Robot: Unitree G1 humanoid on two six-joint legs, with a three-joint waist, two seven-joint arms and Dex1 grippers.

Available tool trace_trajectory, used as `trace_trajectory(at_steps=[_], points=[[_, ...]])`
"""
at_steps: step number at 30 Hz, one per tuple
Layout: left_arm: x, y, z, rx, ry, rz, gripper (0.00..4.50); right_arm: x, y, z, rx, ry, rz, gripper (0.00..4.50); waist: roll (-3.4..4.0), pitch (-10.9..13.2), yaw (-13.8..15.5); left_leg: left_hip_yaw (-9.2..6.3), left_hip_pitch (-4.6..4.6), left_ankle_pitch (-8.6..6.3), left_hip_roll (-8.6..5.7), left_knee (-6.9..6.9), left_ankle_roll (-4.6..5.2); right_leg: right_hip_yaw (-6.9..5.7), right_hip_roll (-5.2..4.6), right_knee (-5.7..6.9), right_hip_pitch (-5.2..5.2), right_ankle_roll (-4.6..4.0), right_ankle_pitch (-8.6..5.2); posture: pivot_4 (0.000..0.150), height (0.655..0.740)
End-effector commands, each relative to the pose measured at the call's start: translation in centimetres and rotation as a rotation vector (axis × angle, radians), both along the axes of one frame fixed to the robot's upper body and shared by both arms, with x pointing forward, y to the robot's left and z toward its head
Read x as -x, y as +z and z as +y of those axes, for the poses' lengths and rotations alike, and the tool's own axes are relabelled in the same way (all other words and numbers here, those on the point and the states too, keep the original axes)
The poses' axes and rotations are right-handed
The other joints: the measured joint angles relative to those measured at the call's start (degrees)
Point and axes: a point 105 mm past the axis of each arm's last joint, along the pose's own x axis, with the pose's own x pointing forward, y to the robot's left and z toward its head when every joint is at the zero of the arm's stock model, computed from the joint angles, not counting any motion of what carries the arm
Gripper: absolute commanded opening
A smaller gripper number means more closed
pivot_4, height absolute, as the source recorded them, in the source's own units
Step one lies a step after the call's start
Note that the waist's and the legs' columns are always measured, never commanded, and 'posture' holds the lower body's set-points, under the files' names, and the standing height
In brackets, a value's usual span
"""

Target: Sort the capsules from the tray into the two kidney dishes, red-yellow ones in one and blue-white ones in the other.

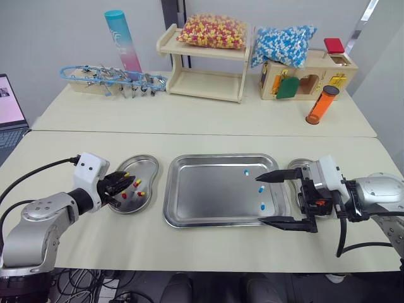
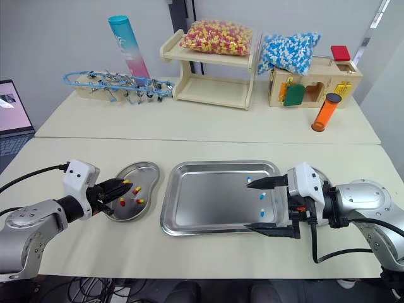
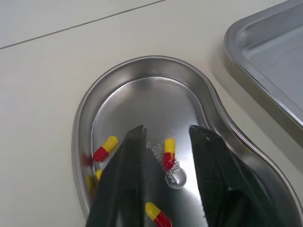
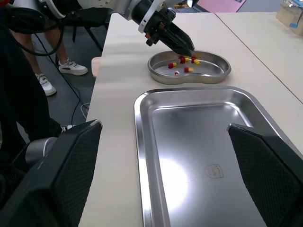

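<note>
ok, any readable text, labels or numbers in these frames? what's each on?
No text can be read outright.
Teal-pink tube: lettering near its top, too small to read.
Tray: embossed stamp on its floor, unreadable.
Left kidney dish: stamped mark on its floor, blurred.
Laptop screen: too small to read.

No wording can be read anywhere; the tall teal-and-pink plastic tube (image 1: 123, 39) carries white lettering too small to make out; the rectangular steel tray (image 4: 215, 170) and the kidney-shaped steel dish (image 3: 156, 99) each bear a stamped mark, illegible.
</note>
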Motion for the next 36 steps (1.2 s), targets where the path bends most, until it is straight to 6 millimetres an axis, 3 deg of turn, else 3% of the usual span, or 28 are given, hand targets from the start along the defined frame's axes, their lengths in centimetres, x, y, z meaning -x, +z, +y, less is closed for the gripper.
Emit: trace_trajectory(at_steps=[1,2,10,13,19,25,27,32,36], points=[[0.2,2.3,0.4,-0.011,-0.007,-0.073,2.52,0.1,0.7,0.2,-0.007,0.025,-0.035,4.5,0.0,0.0,0.0,-0.01,0.0,0.0,0.0,0.0,0.0,0.0,0.0,0.0,0.0,0.0,0.0,0.15,0.74],[0.4,2.5,0.4,-0.005,-0.012,-0.073,2.79,0.1,0.6,0.2,-0.007,0.026,-0.034,4.5,0.0,0.0,0.0,-0.01,0.0,0.0,0.0,0.0,0.0,0.0,0.0,0.0,0.0,0.0,0.0,0.15,0.74],[2.4,4.6,1.8,0.043,-0.035,-0.097,2.79,-0.2,0.6,0.2,-0.006,0.017,-0.05,4.5,0.01,0.0,-0.1,0.01,0.0,0.0,0.0,-0.01,0.0,0.02,0.0,0.02,-0.04,0.0,0.0,0.15,0.74],[3.4,5.7,3.9,0.007,-0.004,-0.11,2.79,-0.9,0.6,-0.9,0.007,-0.047,-0.08,4.5,0.0,0.0,-0.2,0.01,-0.01,0.0,0.01,-0.02,0.0,0.02,0.0,0.02,-0.04,-0.01,-0.01,0.15,0.74],[5.1,6.3,8.1,-0.003,0.114,-0.116,2.79,-2.1,0.1,-5.5,0.11,-0.211,-0.119,4.5,0.01,0.0,-0.1,0.1,-0.02,-0.01,0.0,-0.04,0.01,0.07,-0.01,0.0,-0.08,-0.01,-0.01,0.15,0.74],[6.8,4.2,10.5,-0.027,0.162,-0.042,2.79,-2.2,0.4,-10.3,0.21,-0.363,-0.137,4.5,0.01,0.0,-0.1,0.12,-0.01,-0.01,0.01,-0.06,0.01,0.09,-0.01,0.01,-0.08,-0.02,-0.01,0.15,0.74],[7.2,3.5,11.0,-0.031,0.167,-0.031,3.16,-1.8,-0.1,-12.6,0.272,-0.418,-0.125,4.5,0.0,0.0,0.0,0.13,-0.02,-0.01,0.01,-0.06,0.01,0.1,-0.01,0.0,-0.08,-0.02,-0.01,0.15,0.74],[8.2,2.1,11.7,-0.072,0.162,0.007,4.48,-0.8,-0.7,-15.5,0.354,-0.485,-0.081,4.5,0.0,0.0,-0.1,0.15,0.02,-0.01,0.01,-0.06,0.01,0.12,-0.01,0.0,-0.05,-0.02,-0.01,0.15,0.74],[8.9,1.5,11.8,-0.082,0.165,0.022,4.48,-0.3,-1.5,-17.3,0.402,-0.525,-0.049,4.5,0.0,0.0,-0.3,0.19,0.04,-0.01,0.02,-0.08,0.01,0.15,0.0,0.01,-0.06,-0.02,-0.01,0.15,0.74]])
